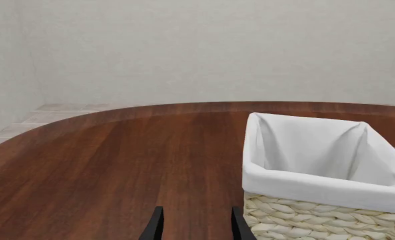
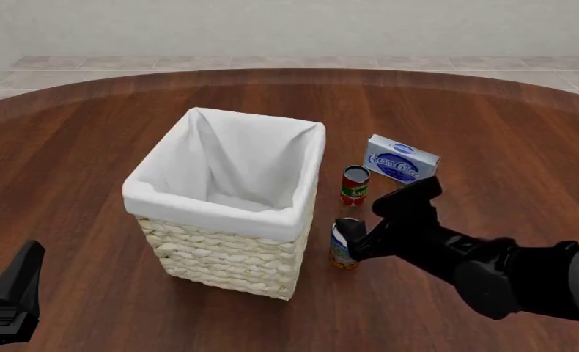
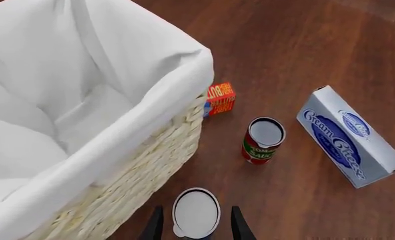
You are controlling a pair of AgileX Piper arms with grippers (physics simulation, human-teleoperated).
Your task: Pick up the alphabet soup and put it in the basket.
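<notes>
Alphabet soup (image 3: 196, 212) upright on table (image 2: 485, 139), long axis vertical.

Two cans stand on the table: the alphabet soup (image 3: 197, 213) with its pale top, and a smaller red-and-green can (image 3: 263, 140). There is one basket (image 2: 227, 251), woven and lined in white cloth. Boxes come to two as well, a white-and-blue cream cheese box (image 3: 349, 142) and a little red-orange box (image 3: 221, 98) (that one shows only in the right wrist view, tucked beside the basket). Two arms, one gripper each.
</notes>
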